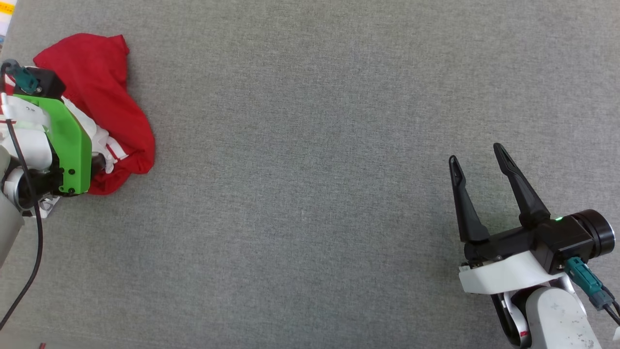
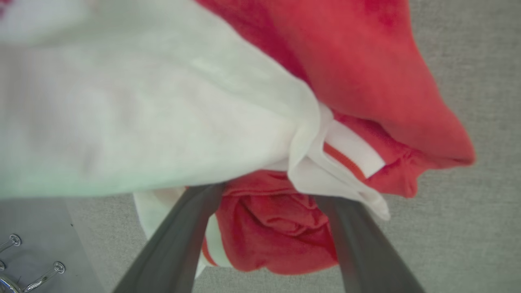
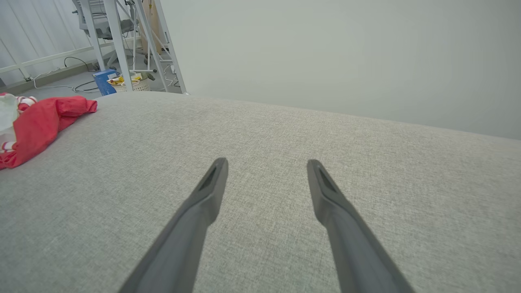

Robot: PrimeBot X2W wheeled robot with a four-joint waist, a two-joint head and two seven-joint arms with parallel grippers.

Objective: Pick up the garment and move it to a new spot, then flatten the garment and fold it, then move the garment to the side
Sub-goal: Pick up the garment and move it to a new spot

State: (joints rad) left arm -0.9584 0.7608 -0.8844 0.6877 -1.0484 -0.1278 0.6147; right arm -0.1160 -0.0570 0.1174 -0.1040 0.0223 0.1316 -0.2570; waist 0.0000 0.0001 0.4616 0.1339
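One garment, one step in hand: the pick-up.

**Position.** The red jersey T-shirt point(image 1: 111, 106) lies crumpled at the far left of the grey table point(image 1: 310, 203). Its white sleeve point(image 2: 142, 114) and striped trim point(image 2: 346, 160) are bunched on top of the red body.

**Left jaws.** They are spread wide, not clenched, with nothing grasped yet. In the left wrist view the two dark fingers point(image 2: 179, 240) run up either side of a red fold. Their tips go under the white sleeve cloth, so you cannot tell whether they touch the table. In the head view the green wrist bracket point(image 1: 72, 140) sits over the shirt and covers them.

**Right jaws.** They are released and empty. Their fingers point(image 1: 520, 186) stand over bare table at the lower right, well apart from the shirt.

**Judgement.** You are at the grasp point of the first step. By the look of the heap, nothing has been relocated, flattened or folded.

**Next move.**
- Close the left jaws on the bunched cloth between them, catching several layers rather than the sleeve alone.
- Lift until the trailing cloth clears the table, then carry it toward the open middle.

**Risk.** A thin pinch on the sleeve may slip, or may let the body drag.
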